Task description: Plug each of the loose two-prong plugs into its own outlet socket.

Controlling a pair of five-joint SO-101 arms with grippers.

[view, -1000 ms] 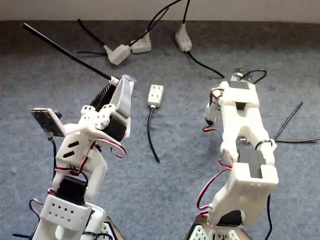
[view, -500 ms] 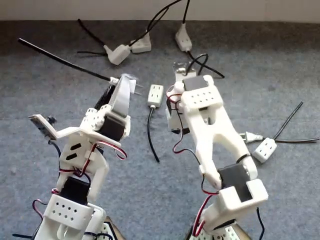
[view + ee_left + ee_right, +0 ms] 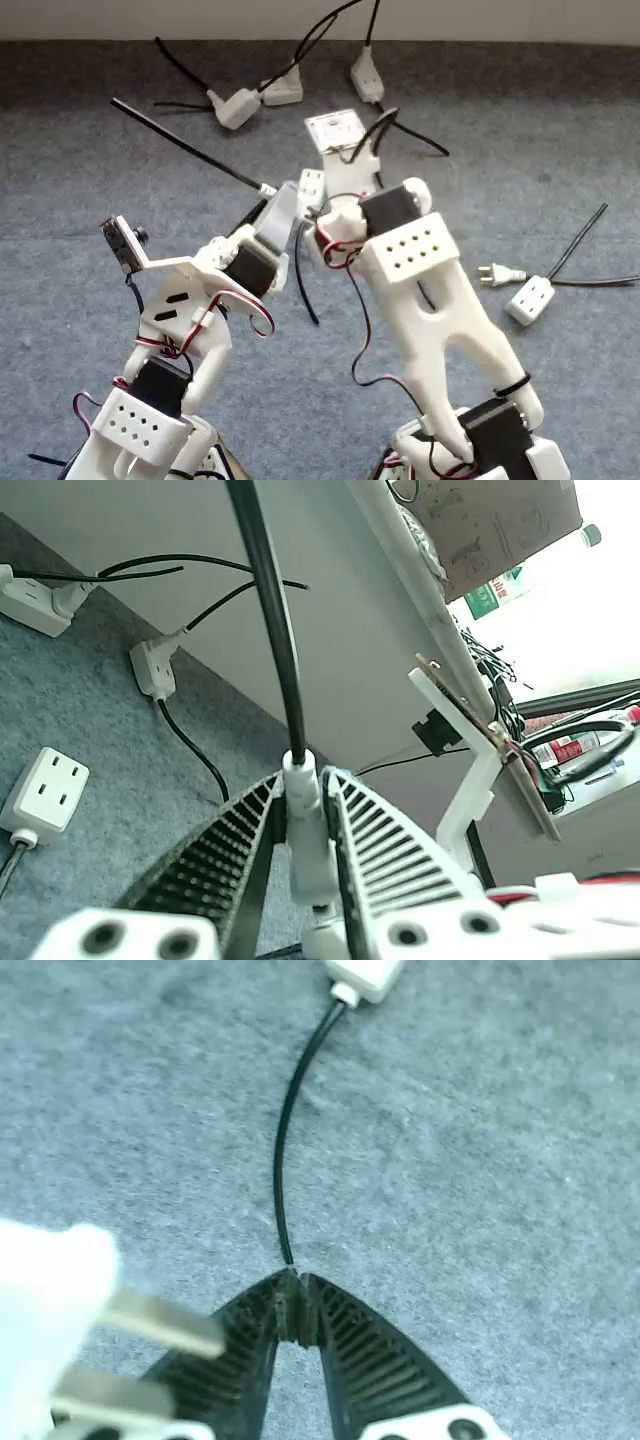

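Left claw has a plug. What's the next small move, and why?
Probably open the right claw and lower it onto the socket to brace it. The left claw is shut on the plug, prongs free, but the socket lies loose on the carpet and the right claw is shut on nothing.

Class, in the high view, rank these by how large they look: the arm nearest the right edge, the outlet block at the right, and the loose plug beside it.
Largest: the arm, by far.
Next: the outlet block.
Smallest: the loose plug, slimmer than the block.
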